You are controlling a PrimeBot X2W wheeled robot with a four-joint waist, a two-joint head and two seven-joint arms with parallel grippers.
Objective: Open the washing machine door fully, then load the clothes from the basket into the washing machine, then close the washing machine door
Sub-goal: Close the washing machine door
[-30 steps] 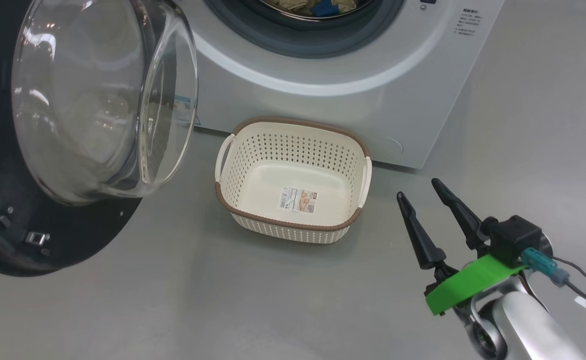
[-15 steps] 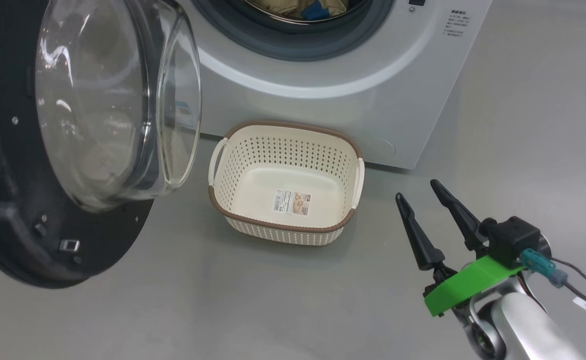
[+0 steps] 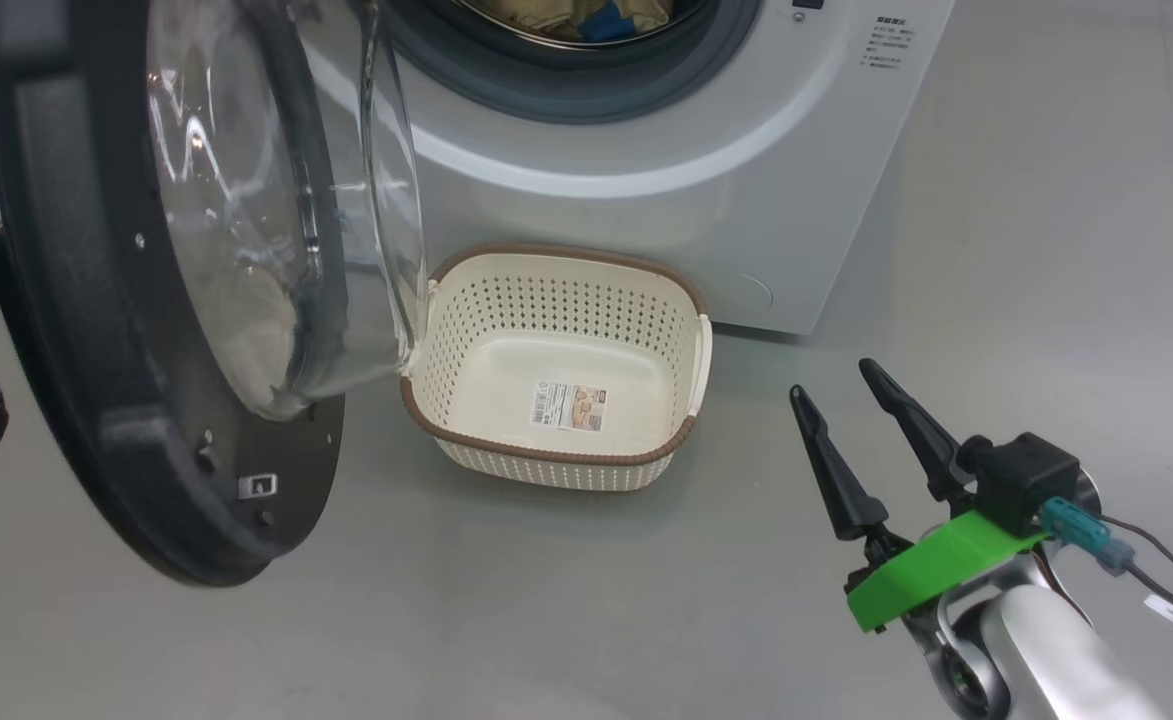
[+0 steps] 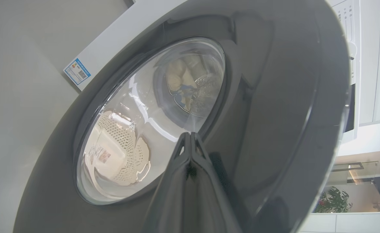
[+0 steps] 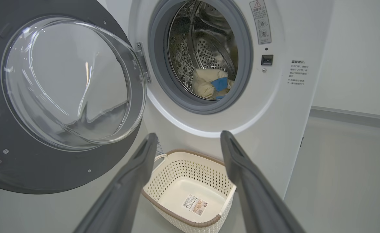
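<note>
Clothes (image 5: 206, 85) lie in the washer (image 3: 596, 220); the basket (image 3: 566, 300) before it is empty. Only the door (image 3: 76, 350) is left to shut. Left gripper (image 4: 190, 137) jaws together, right gripper (image 3: 831, 382) jaws apart, empty.

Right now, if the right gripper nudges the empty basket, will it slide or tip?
Probably slides: the basket is empty, thin perforated plastic, so likely light, and the grey floor looks smooth. Tipping seems unlikely, since it sits low and wide. Its walls may flex a little under the open right gripper.
</note>
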